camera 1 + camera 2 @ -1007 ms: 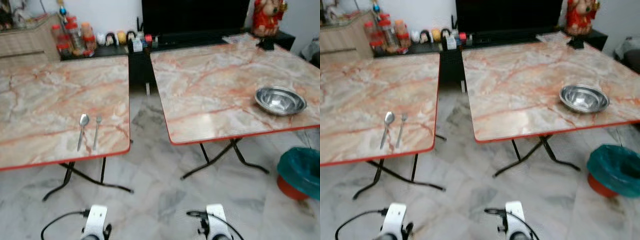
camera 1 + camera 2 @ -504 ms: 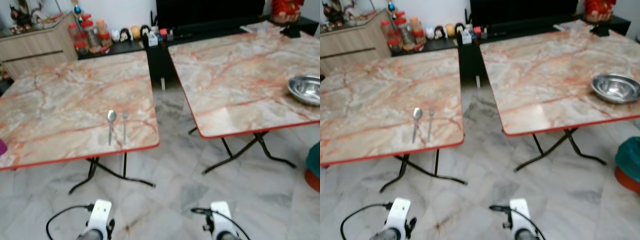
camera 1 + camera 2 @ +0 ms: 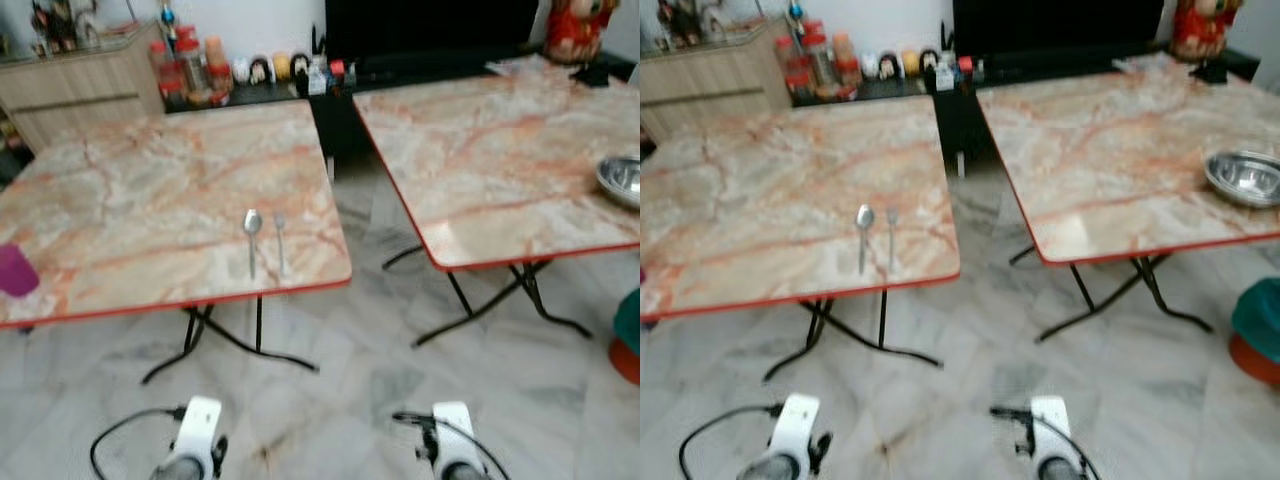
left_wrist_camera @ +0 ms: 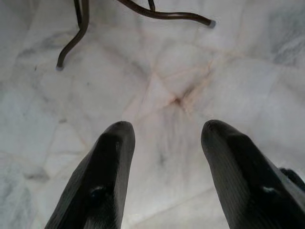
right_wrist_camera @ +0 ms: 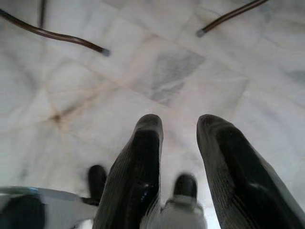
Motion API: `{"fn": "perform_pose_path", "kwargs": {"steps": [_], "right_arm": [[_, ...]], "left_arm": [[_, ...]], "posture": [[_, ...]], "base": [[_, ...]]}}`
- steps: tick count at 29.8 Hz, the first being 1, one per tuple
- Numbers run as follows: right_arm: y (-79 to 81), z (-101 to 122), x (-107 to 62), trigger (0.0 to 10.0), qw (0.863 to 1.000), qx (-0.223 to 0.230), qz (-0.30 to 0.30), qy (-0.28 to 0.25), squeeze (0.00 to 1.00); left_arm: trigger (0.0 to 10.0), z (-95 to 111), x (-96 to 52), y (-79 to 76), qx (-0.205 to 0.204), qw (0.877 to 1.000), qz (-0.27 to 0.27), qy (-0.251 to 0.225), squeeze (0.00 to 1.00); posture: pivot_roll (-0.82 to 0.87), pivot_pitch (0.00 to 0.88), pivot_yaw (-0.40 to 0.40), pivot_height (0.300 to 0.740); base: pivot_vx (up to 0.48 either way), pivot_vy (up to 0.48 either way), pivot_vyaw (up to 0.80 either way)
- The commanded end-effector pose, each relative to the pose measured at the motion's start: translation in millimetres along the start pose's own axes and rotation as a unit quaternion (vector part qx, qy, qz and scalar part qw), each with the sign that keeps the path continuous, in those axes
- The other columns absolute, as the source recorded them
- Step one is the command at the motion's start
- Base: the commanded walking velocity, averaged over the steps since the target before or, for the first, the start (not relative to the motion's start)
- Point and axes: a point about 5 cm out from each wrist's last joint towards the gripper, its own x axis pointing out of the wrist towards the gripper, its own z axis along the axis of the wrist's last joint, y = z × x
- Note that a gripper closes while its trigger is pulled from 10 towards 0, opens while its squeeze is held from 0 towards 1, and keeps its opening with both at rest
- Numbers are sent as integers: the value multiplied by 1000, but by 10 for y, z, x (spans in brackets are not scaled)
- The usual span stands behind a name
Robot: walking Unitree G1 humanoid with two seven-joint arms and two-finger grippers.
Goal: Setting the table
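Seen from the robot's head, two marble-patterned folding tables with red edging stand side by side on a pale marble floor (image 3: 330, 400). On the left table (image 3: 150, 190), a spoon (image 3: 252, 238) and a fork (image 3: 280, 240) lie parallel and just beside each other, handles toward the near edge, close to that table's near right corner; the spoon is on the left of the pair. A purple cup (image 3: 15, 270) sits at the same table's near left edge, well apart from the cutlery. On the right table (image 3: 500, 160), a steel bowl (image 3: 1245, 176) rests near the middle of the front edge. Behind the left table, jars and small bottles (image 3: 190, 70) crowd a dark low shelf beside a wooden cabinet (image 3: 80, 90); a red figurine (image 3: 575, 25) stands behind the right table, and a teal-lined bin (image 3: 1258, 330) sits on the floor below the table's front edge. Both arms hang low in front of the tables. In the left wrist view, the left gripper (image 4: 167, 143) hovers over bare floor, its two black fingers (image 4: 112, 162) spread apart with nothing between them. In the right wrist view, the right gripper (image 5: 178, 138) likewise hangs above the floor, fingers (image 5: 143, 157) parted and gripping nothing, table feet beyond.
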Motion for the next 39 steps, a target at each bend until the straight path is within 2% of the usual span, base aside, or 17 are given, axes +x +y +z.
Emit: {"fn": "perform_pose_path", "kwargs": {"steps": [1,25,30,34,39], "right_arm": [[-34,57,16,10000,1000,1,-5,-6,0],[9,116,30,10000,1000,7,-2,-17,0],[30,173,42,10000,1000,0,3,-28,0],[99,344,65,10000,997,-22,20,-68,0],[164,553,85,10000,993,-28,33,-111,0]], "left_arm": [[10000,37,9,15,-8,1000,6,-6,0],[10000,54,12,9,-9,1000,9,-11,0],[10000,49,11,-5,-2,1000,11,-10,0],[10000,64,15,-31,-7,1000,5,-15,0],[10000,74,22,-61,-5,1000,2,-13,0]], "posture": [[-30,0,104,740],[-10,26,110,740],[-8,28,108,740],[-6,29,106,740],[-4,34,102,740]], "base": [[0,480,0],[0,472,0],[0,0,0],[0,0,0],[0,0,0]]}}
